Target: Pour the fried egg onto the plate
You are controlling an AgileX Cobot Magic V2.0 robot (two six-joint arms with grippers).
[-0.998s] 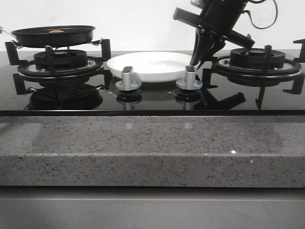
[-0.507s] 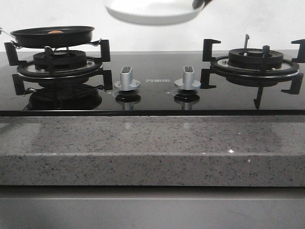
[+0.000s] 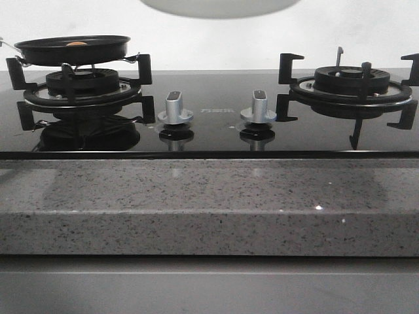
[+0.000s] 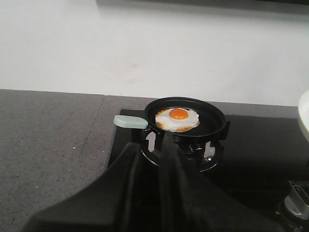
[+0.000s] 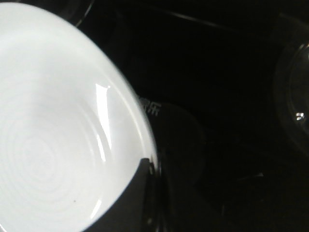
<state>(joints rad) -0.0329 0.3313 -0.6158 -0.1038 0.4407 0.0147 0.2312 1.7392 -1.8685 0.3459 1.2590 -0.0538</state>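
The fried egg [image 4: 177,119], white with an orange yolk, lies flat in a small black frying pan [image 4: 186,118] with a pale green handle [image 4: 130,122] on the left burner. In the front view only the yolk [image 3: 76,44] shows above the pan rim [image 3: 72,49]. My left gripper [image 4: 150,142] is empty, its fingers close together, short of the pan. My right gripper [image 5: 149,166] is shut on the rim of the white plate [image 5: 58,135] and holds it high above the cooktop. Only the plate's underside [image 3: 219,8] shows at the top of the front view.
Two silver knobs [image 3: 175,106] [image 3: 259,104] stand on the black glass cooktop between the burners. The right burner grate [image 3: 350,85] has nothing on it. A grey granite counter edge [image 3: 209,203] runs along the front. A white wall is behind.
My right gripper has lifted the plate from the cooktop between the burners up to the top edge of the front view. The right arm has left that view. The pan has not moved.
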